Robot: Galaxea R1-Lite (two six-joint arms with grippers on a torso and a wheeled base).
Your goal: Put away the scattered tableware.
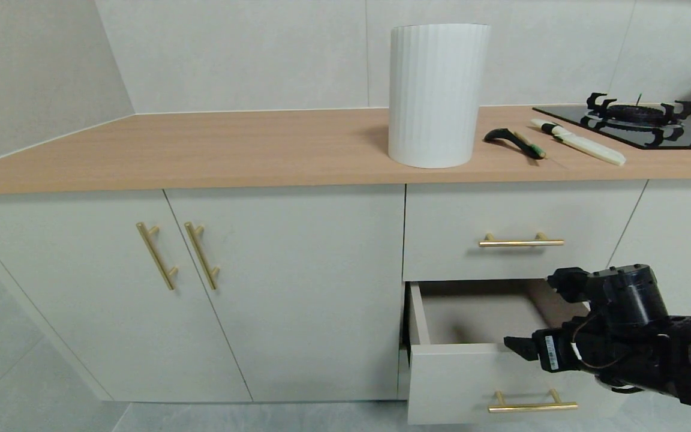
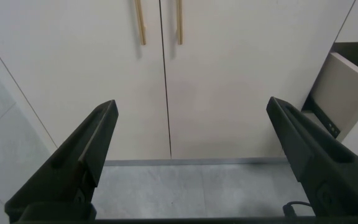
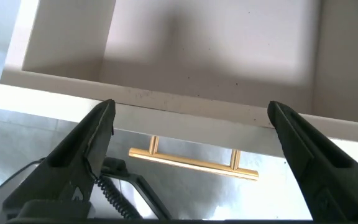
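Note:
Two utensils lie on the wooden counter [image 1: 231, 147] at the right: a black and green peeler [image 1: 513, 141] and a white knife [image 1: 579, 142]. Below them the lower drawer [image 1: 471, 366] stands pulled out, its inside bare. My right gripper [image 1: 531, 311] hangs open over the drawer's front right corner, holding nothing. In the right wrist view the right gripper [image 3: 191, 112] straddles the drawer's front edge [image 3: 185, 102], with the gold handle [image 3: 194, 165] below. My left gripper [image 2: 191, 107] is open and empty, low in front of the cabinet doors [image 2: 229, 81].
A tall white ribbed container [image 1: 435, 96] stands on the counter left of the peeler. A black gas hob [image 1: 639, 123] sits at the far right. The upper drawer [image 1: 519, 231] is closed. Two cabinet doors with gold handles [image 1: 177, 255] are at the left.

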